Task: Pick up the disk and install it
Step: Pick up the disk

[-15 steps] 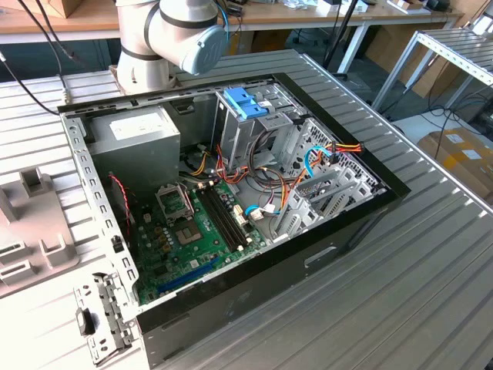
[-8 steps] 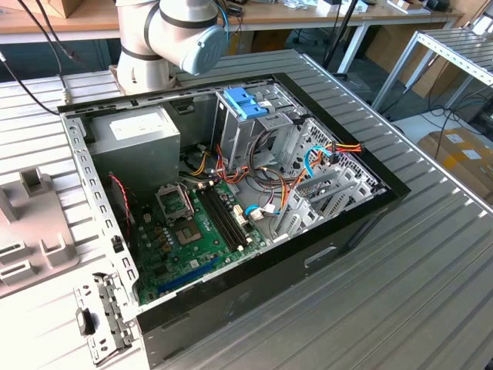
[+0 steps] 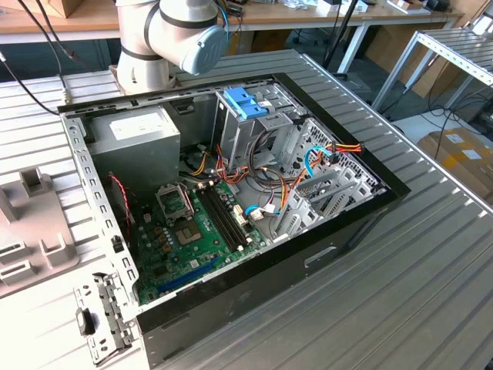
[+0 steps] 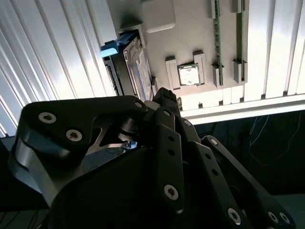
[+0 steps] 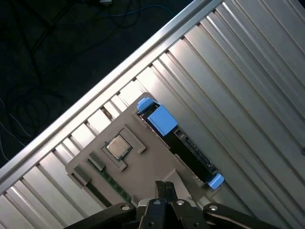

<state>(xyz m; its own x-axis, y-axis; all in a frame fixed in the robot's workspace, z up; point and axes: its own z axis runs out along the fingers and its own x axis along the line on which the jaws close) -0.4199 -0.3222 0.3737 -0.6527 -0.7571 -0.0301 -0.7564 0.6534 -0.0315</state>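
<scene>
The disk (image 5: 188, 145) stands on edge in a slot at the side of a grey holder plate (image 5: 143, 169), with blue plastic rails at both ends. The second wrist view shows the disk's (image 4: 139, 67) labelled face and one blue rail. My gripper (image 5: 165, 187) hangs above the holder plate (image 4: 190, 28), close beside the disk and apart from it. In the second wrist view my gripper's (image 4: 164, 95) dark linkage covers the lower part of the picture. Its fingers are shut together with nothing between them.
A processor chip (image 5: 118, 147) sits in a pocket of the holder. The ribbed metal table ends at an edge (image 5: 119, 67) with dark floor and cables beyond. An open computer case (image 3: 362, 223) holds a drive cage with blue clips (image 3: 246, 104), a power-supply box (image 3: 139, 131) and a motherboard (image 3: 192, 231).
</scene>
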